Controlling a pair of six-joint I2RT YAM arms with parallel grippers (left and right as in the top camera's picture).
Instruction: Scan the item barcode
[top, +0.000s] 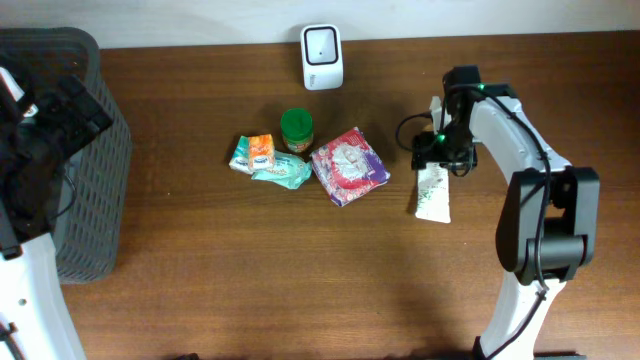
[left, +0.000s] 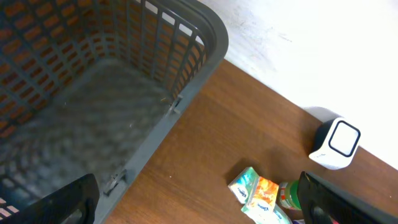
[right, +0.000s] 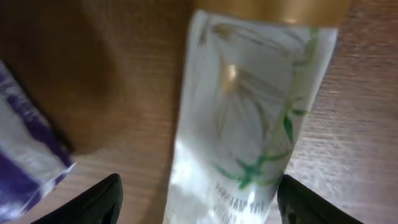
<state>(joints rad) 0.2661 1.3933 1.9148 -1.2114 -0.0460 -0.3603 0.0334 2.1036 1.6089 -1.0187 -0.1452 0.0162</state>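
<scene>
Right end effector is held low over the white tube, its two fingers spread apart on either side of the tube's body with table showing between the left finger and the tube, so nothing is gripped. The tube, printed with green leaves, is laid flat on the table at the right of the scene, its length running near to far, well apart from the barcode scanner, which is stood at the far edge against the wall. Between the two a small cluster is seen: a green-lidded jar, a purple and white pouch just right of it, and orange and teal packets to its left. The left end effector is open too, empty, and is held above the right side of a grey basket at the far left.
</scene>
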